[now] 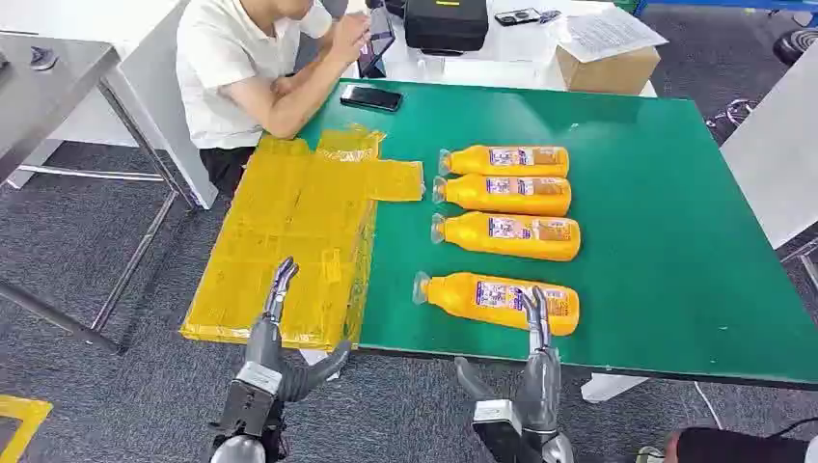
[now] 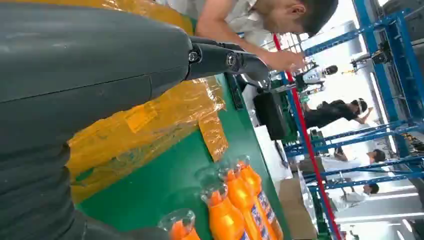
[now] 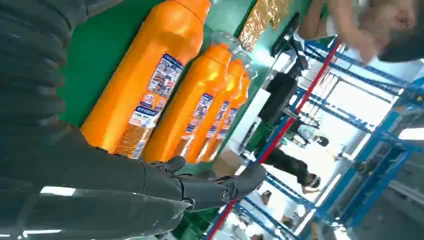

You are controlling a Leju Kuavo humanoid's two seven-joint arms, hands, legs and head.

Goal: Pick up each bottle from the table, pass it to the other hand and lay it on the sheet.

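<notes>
Nearest us, at the bottom of the head view, the left hand and right hand rise from below, both empty, fingers straight and thumbs splayed apart. The left hand's fingers reach over the near edge of the yellow sheet; the left wrist view shows a dark finger extended above the crinkled sheet.

The right hand's fingers overlap the nearest bottle; we cannot tell whether they touch it. In the right wrist view the thumb lies beside that bottle, nothing clamped.

Four orange bottles lie on their sides on the green table, caps toward the sheet: the nearest one apart, then the second bottle, third bottle and farthest bottle close together in a row. None is on the sheet.

Beyond: a seated person leaning on the far corner, a black phone beside their arm, a cardboard box.
</notes>
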